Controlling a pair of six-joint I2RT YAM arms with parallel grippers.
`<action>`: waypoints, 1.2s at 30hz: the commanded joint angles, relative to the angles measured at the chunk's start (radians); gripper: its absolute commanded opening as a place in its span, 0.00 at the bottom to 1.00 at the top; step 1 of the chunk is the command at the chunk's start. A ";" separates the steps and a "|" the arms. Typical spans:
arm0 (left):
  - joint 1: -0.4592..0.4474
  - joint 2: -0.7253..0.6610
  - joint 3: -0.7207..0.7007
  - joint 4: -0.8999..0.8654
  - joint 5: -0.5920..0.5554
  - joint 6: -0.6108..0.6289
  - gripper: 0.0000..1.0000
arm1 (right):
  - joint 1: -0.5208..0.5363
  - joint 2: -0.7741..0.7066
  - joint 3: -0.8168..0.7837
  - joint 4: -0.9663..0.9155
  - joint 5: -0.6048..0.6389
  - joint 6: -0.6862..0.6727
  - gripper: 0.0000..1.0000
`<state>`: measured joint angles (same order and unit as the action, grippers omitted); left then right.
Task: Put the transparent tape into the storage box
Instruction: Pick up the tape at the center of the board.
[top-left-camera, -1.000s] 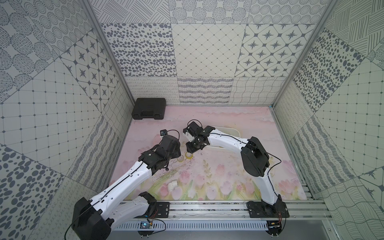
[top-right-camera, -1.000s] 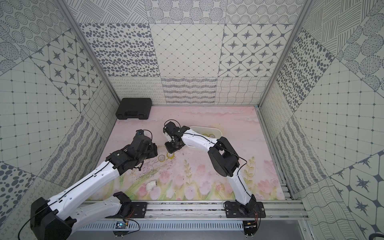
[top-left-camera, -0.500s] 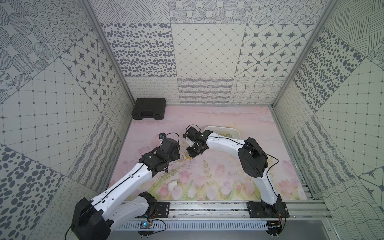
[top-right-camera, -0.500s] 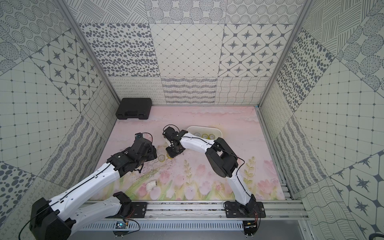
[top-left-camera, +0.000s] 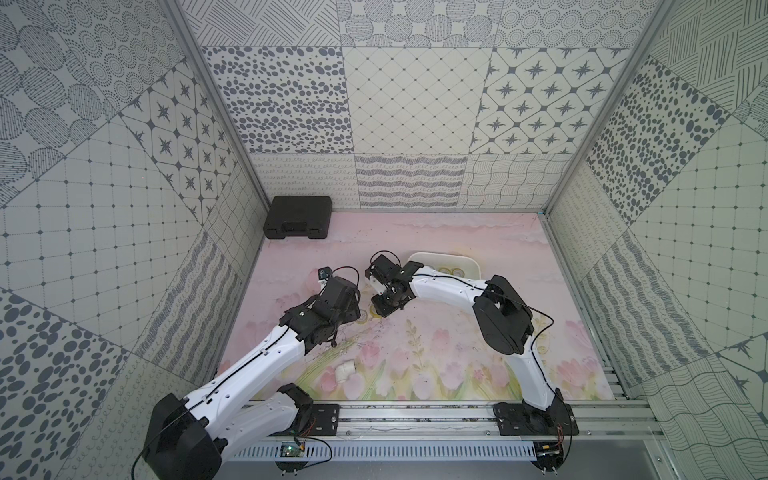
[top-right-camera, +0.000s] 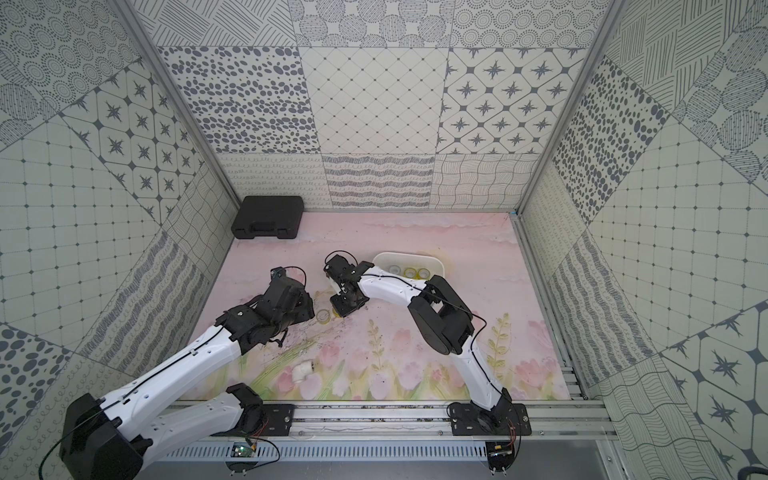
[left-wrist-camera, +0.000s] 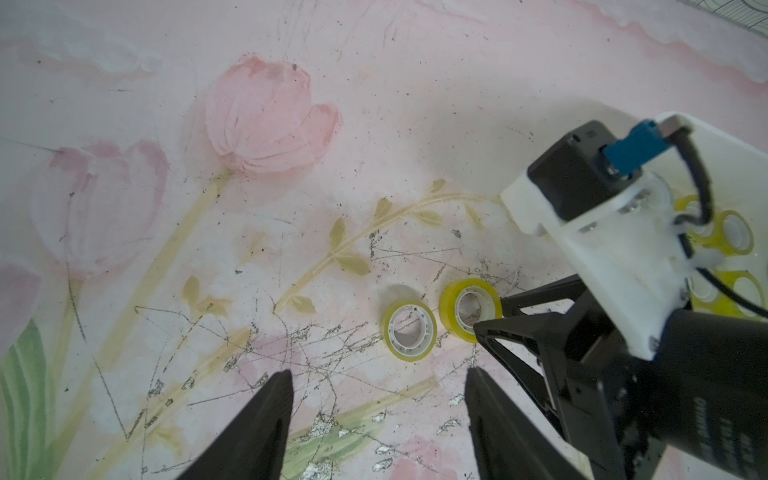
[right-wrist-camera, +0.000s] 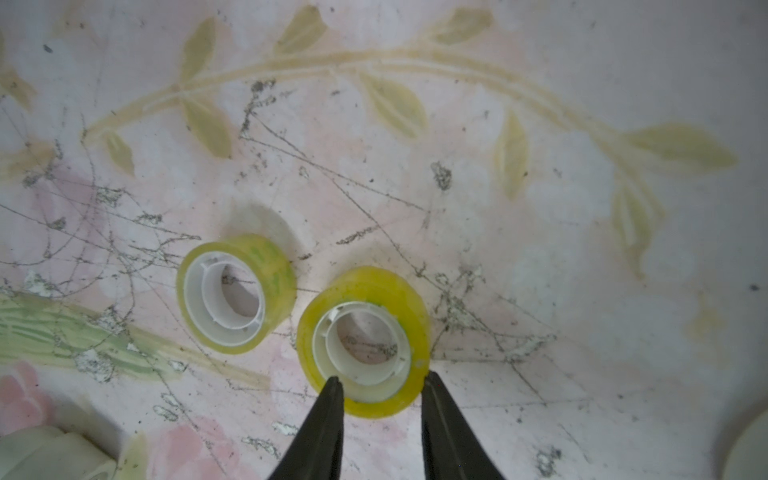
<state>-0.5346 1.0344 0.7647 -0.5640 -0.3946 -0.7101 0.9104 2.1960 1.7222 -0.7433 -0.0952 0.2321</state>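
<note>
At least four tape rolls (top-right-camera: 410, 272) show in the white box (top-right-camera: 415, 257); right gripper (right-wrist-camera: 382, 378) jaws, narrow, flank another roll (right-wrist-camera: 370, 286); left gripper (left-wrist-camera: 376, 374) jaws wide, empty.

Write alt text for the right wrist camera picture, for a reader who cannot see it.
The right gripper, its two black fingers a little apart, is poised over the nearer tape roll, a yellowish ring lying flat. A second tape roll lies flat beside it, not touching, on the scratched pink floral mat.

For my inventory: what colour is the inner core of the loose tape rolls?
White cores; clearest in the right wrist view.
</note>
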 joint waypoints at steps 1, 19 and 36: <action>0.008 0.002 0.006 0.019 0.007 0.002 0.70 | 0.001 0.008 0.024 0.016 0.022 0.012 0.34; 0.010 0.013 0.007 0.034 0.005 0.013 0.70 | -0.005 0.061 0.045 0.004 0.012 0.014 0.35; 0.011 -0.029 0.009 0.039 -0.040 0.040 0.70 | -0.004 0.008 0.051 0.006 0.047 0.015 0.00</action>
<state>-0.5335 1.0332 0.7654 -0.5426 -0.3981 -0.7025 0.9058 2.2410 1.7546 -0.7246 -0.0761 0.2539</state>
